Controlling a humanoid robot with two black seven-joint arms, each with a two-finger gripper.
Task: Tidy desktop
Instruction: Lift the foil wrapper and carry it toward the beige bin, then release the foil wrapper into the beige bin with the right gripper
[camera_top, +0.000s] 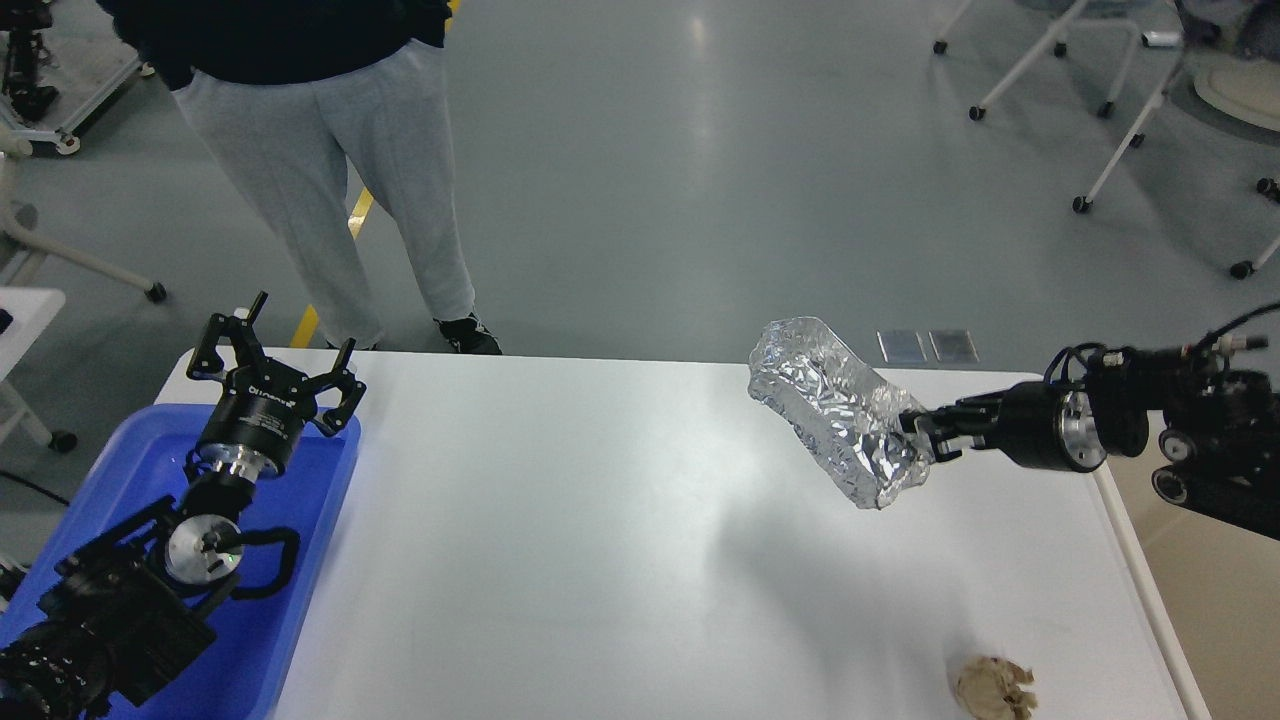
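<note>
The white desktop (560, 560) fills the middle of the head view. My right gripper (915, 437) is shut on one end of a crumpled silver foil lump (835, 408) and holds it in the air above the desktop's far right part. A small crumpled brown paper ball (993, 687) lies on the desktop near the front right. My left gripper (272, 355) is open and empty, held above the far end of the blue tray (300, 600) at the left.
A beige bin (1215, 590) stands off the desktop's right edge, below my right arm. A person in grey trousers (320, 170) stands behind the table's far left. Wheeled chairs stand on the floor at the far right.
</note>
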